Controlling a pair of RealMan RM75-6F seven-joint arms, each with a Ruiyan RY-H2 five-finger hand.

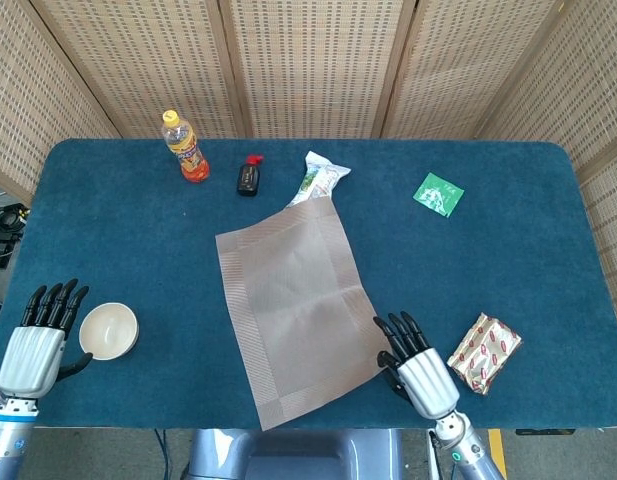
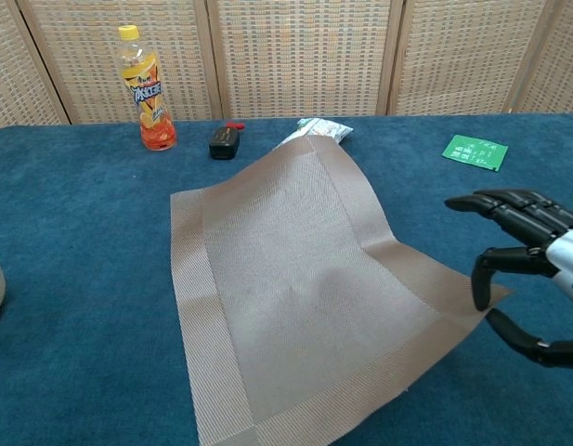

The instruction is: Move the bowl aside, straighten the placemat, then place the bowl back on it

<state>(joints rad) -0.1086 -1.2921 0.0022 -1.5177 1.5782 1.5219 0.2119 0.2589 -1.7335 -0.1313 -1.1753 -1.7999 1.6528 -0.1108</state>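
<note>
near the front edge of the tabletop (image 1: 108, 190), toward its right half, the right hand (image 1: 413, 362) sits at the near right corner of the placemat (image 1: 293, 310), fingers spread and curled like a claw around that corner. whether the thumb and fingers have actually pinched the weave i cannot tell — the chest view shows the right edge of the placemat lifted and bowed toward the hand, which suggests contact, no more.

the placemat lies askew across the middle of the tabletop, its far corner just beside or over a white snack packet (image 1: 320, 177). the bowl (image 1: 109, 330) stands off the placemat near the front left corner, upright, with the left hand (image 1: 40, 340) just beside it, fingers extended and apart, holding nothing.

risks, as a judgement: if the hold on the corner is shallow, the weave may slip out mid-turn and leave the placemat still crooked. a pull with the edge raised could fold or crease it rather than rotate it. swinging the far corner may drag the snack packet — and perhaps nudge the small black object (image 1: 248, 178) near the back edge.
</note>
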